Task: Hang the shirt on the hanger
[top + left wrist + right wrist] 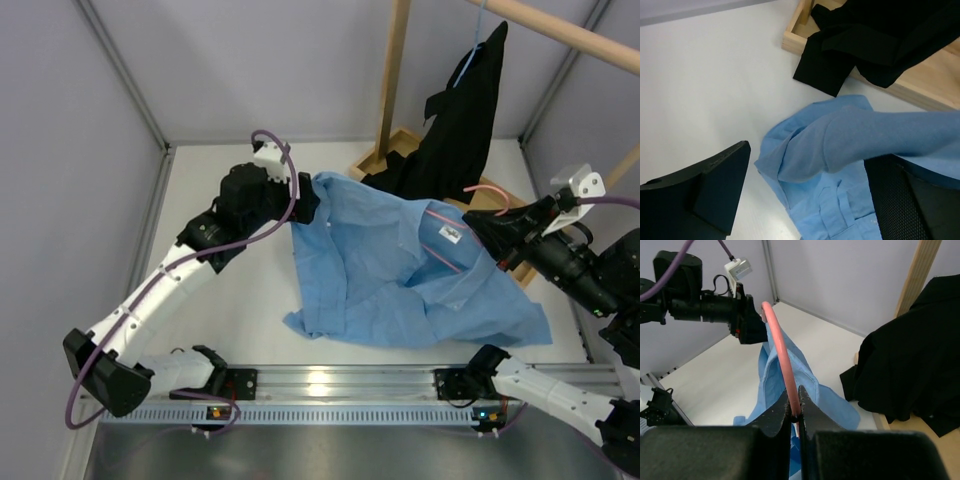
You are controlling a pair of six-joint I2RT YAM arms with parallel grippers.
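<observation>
Right wrist: hanger (782,360) gripped in right pincer (795,412), inside shirt (771,377)

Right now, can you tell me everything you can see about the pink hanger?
The hanger is thin pink wire, smooth and curved. The right gripper pinches it, holding it up at a tilt. The blue shirt drapes over it and hides most of it; from above, only short pink stretches show near the collar.
</observation>
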